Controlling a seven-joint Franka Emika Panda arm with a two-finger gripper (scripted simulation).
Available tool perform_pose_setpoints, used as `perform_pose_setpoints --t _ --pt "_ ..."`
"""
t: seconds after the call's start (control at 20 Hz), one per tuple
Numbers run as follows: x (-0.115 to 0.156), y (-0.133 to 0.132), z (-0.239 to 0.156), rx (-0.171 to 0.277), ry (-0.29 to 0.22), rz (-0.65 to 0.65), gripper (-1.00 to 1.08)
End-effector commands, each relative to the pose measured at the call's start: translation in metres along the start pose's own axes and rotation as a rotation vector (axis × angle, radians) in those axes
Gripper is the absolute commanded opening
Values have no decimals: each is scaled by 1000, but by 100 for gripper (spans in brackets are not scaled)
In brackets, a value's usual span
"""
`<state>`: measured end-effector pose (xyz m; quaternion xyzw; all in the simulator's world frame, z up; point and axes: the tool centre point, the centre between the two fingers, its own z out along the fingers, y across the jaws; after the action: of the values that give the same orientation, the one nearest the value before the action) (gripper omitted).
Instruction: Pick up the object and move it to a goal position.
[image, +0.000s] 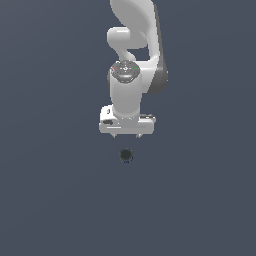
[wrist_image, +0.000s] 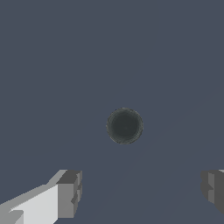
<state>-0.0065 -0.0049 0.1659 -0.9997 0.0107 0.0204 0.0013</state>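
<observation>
The object (image: 126, 155) is a tiny dark round blob with a faint greenish tint, lying on the plain grey-blue surface. In the exterior view it sits just below the white gripper (image: 127, 135), apart from it. The wrist view shows the object (wrist_image: 124, 126) as a dark disc out in front of the gripper (wrist_image: 142, 190), whose two grey fingertips (wrist_image: 70, 192) stand wide apart. The gripper is open with nothing between its fingers.
The white arm (image: 134, 45) rises behind the gripper toward the top of the exterior view. Around the object lies only the uniform grey-blue surface (image: 60, 190).
</observation>
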Motion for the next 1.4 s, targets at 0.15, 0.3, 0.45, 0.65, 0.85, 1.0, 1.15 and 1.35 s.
perform_pose_setpoints --t 0.15,0.3,0.45,0.65,0.85,1.0,1.15,1.35 --pt "3 3 -3 -1 9 9 100" --pt "10 12 -11 -4 32 37 100" --pt "14 18 -18 -6 46 58 100" --pt "14 17 -17 -6 44 54 100" --pt "15 16 -6 -7 44 30 100" --pt "17 15 10 -9 43 -5 100" --pt "19 13 32 -11 42 -54 100" --pt "20 9 65 -10 41 -130 100"
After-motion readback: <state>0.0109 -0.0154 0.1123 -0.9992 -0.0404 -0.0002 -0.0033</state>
